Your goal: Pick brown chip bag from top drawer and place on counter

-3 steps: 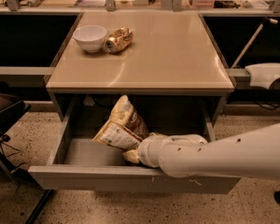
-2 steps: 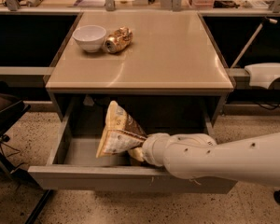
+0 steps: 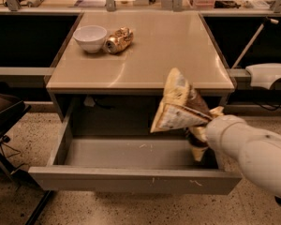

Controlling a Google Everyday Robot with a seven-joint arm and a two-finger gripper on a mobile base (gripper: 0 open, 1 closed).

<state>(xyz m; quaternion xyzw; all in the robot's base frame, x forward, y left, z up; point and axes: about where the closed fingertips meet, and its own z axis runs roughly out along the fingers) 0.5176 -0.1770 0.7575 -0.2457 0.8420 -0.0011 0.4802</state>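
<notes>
The brown chip bag (image 3: 179,106) hangs in the air above the right part of the open top drawer (image 3: 131,178), its top level with the counter's front edge. My gripper (image 3: 200,131) is shut on the bag's lower right end, at the tip of my white arm, which comes in from the lower right. The counter (image 3: 164,50) is a glossy beige tabletop directly behind and above the drawer. The drawer's inside holds nothing else that I can see.
A white bowl (image 3: 90,37) and a crushed golden can (image 3: 118,39) sit at the counter's back left. A dark chair (image 3: 4,111) stands at the left. A white object (image 3: 268,74) rests on a ledge at the right. Cluttered shelves run along the back.
The bag has been lifted out of the drawer and carried up and to the right, from the drawer's middle to the height of the counter's front edge. My arm has drawn back rightward.
</notes>
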